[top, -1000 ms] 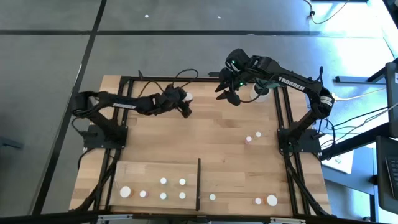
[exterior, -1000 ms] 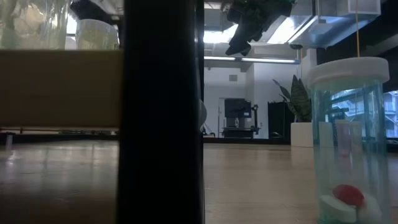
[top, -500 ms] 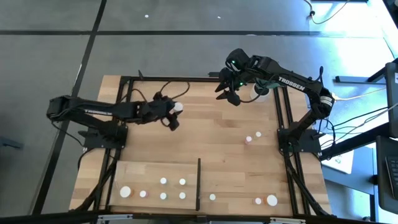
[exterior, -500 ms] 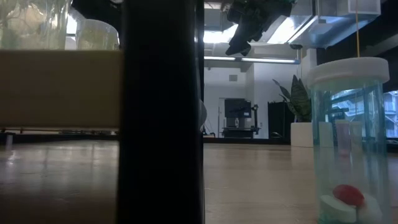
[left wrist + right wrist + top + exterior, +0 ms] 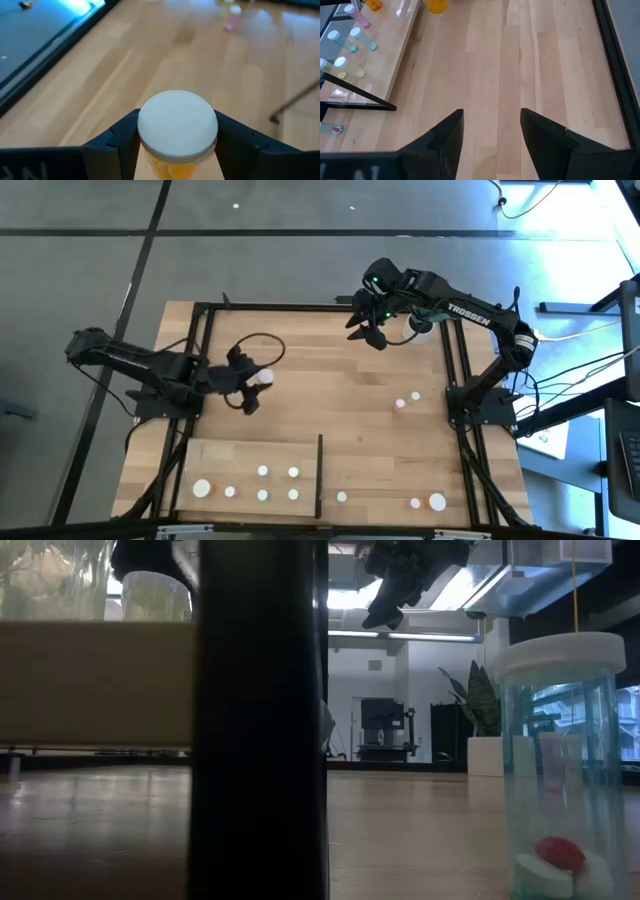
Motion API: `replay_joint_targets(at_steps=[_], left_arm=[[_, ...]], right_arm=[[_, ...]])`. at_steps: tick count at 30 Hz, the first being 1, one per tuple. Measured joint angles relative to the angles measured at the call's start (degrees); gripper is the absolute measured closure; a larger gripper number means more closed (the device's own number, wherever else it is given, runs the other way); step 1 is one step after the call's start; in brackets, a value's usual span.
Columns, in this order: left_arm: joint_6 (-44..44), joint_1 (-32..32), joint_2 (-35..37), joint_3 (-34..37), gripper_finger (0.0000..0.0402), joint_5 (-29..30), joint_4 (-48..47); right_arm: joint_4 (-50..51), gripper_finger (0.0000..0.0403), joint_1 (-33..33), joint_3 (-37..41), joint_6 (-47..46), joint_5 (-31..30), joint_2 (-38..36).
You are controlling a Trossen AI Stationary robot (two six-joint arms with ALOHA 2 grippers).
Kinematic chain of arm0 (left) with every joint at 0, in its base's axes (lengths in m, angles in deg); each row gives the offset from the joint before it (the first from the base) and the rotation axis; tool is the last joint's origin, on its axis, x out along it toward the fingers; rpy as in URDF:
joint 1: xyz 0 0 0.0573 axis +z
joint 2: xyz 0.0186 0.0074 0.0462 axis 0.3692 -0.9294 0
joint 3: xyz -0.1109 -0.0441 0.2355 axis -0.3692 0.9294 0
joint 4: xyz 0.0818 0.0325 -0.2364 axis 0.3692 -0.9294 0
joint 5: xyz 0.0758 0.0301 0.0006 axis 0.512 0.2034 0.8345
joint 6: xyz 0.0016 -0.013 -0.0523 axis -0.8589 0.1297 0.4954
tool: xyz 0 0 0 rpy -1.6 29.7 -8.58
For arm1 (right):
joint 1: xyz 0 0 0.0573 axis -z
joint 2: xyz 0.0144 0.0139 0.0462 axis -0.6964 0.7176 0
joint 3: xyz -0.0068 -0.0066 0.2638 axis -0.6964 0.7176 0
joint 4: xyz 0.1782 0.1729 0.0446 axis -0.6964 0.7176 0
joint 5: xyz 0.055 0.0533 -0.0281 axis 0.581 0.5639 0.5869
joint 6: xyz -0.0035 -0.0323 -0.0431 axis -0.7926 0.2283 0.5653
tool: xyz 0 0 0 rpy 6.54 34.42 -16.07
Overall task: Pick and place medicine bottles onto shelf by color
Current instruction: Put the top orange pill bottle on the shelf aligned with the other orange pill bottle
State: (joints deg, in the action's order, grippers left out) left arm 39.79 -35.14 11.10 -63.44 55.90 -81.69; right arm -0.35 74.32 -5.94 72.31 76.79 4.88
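Observation:
My left gripper [image 5: 256,388] hangs over the table's left middle, shut on an orange medicine bottle [image 5: 172,167] with a round white cap [image 5: 264,377]. My right gripper [image 5: 372,335] stays open above the far right of the table, nothing between its fingers [image 5: 455,131]. The shelf [image 5: 215,455], a pale wood panel with a black upright strip [image 5: 320,475], lies at the near left with several white-capped bottles standing on it [image 5: 263,471]. Two small bottles [image 5: 400,404] stand on the table at the right. My left gripper pinches the orange bottle between its two fingers [image 5: 117,145], which sit on opposite sides just below the white cap [image 5: 177,122]. The fingers come from the table's left, slanting downward. The bottle is lifted clear of the table with its cap up.
Three more bottles [image 5: 341,497], one of them large [image 5: 437,501], stand near the front edge right of the shelf's strip. A clear greenish bottle [image 5: 560,770] stands close to the low camera. A white pot [image 5: 420,325] sits at the far right. Black rails [image 5: 445,380] frame the tabletop.
My left gripper has carried the orange bottle from the far middle of the table toward the left and near edges, rising a little. The bottle stays held and clear of the table.

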Motion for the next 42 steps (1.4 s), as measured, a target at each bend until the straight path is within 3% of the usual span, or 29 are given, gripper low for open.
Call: replay_joint_targets(at_steps=[10,16,24,34,42], left_arm=[[4.33,-8.53,5.42,0.0,0.0202,0.02,-7.63],[4.7,-14.55,8.15,0.0,0.0202,-0.26,-10.05],[7.75,-22.78,10.73,0.0,0.0202,-5.64,-10.01],[6.89,-32.27,10.88,0.0,0.0202,-6.96,-10.07],[2.84,-36.35,12.11,1.9,0.0202,-6.57,-10.12]], right_arm=[[0.02,0.0205,-0.42,0.0,1.44,1.1,0.0],[0.91,0.0205,-1.31,0.0,1.96,8.61,0.0],[2.39,0.0205,-3.85,0.0,2.11,16.94,0.0],[2.5,0.0205,-8.68,0.0,2.1,17.66,0.0],[2.46,0.0205,-11.19,0.0,1.96,17.68,0.0]])
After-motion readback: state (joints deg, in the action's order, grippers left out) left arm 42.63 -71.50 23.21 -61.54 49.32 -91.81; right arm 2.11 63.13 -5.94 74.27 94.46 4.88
